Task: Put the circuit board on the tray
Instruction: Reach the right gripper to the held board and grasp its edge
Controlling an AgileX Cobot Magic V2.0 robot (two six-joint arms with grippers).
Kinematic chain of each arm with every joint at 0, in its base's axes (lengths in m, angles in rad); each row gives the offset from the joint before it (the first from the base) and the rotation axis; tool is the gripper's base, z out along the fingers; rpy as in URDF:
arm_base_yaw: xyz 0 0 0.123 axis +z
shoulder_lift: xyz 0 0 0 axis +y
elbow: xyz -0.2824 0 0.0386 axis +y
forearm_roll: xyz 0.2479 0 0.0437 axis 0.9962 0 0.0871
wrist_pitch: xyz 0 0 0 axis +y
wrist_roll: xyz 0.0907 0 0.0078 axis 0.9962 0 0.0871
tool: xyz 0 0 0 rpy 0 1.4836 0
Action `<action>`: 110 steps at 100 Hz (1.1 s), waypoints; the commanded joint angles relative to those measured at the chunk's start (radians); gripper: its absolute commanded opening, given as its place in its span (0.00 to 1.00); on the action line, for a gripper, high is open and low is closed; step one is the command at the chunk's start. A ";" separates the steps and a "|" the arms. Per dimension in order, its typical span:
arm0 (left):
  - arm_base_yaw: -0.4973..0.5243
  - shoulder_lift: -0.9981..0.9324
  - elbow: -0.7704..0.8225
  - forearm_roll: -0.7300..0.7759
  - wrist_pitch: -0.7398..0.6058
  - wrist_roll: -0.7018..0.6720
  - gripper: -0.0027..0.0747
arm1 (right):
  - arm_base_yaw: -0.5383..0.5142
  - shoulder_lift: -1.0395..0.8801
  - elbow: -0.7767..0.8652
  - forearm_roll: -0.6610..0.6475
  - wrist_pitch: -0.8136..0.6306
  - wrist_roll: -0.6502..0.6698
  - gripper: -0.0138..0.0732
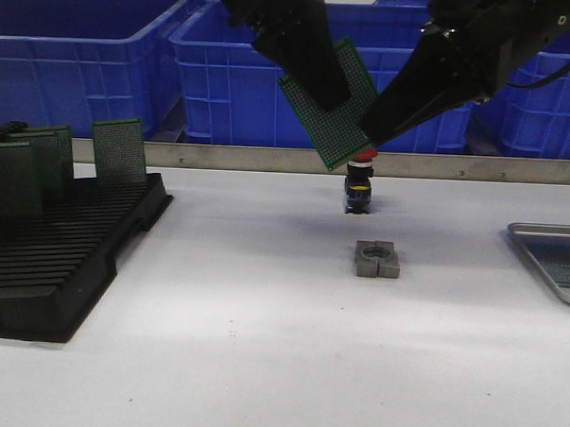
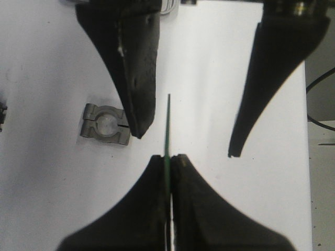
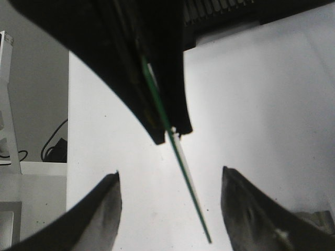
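The left gripper (image 2: 168, 172) is clamped on one circuit board (image 1: 330, 102), held in the air above mid-table. The right gripper (image 3: 170, 209) stands spread, fingers either side of the board's free edge. If the left lets go before the right closes, the thin board could drop edge-on. Near to far: one black rack (image 1: 65, 261) with, I think, five boards; one grey block (image 1: 377, 258); one tray (image 1: 548, 246) at the right edge; at least two blue crates (image 1: 244, 70).
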 commanded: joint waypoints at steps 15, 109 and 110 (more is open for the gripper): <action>-0.007 -0.067 -0.031 -0.051 0.042 -0.008 0.01 | 0.005 -0.034 -0.030 0.065 0.023 -0.013 0.63; -0.007 -0.067 -0.031 -0.051 0.042 -0.010 0.68 | 0.005 -0.034 -0.030 0.066 0.016 -0.013 0.09; -0.007 -0.067 -0.031 -0.051 0.042 -0.010 0.72 | 0.005 -0.034 -0.030 0.066 0.016 -0.013 0.09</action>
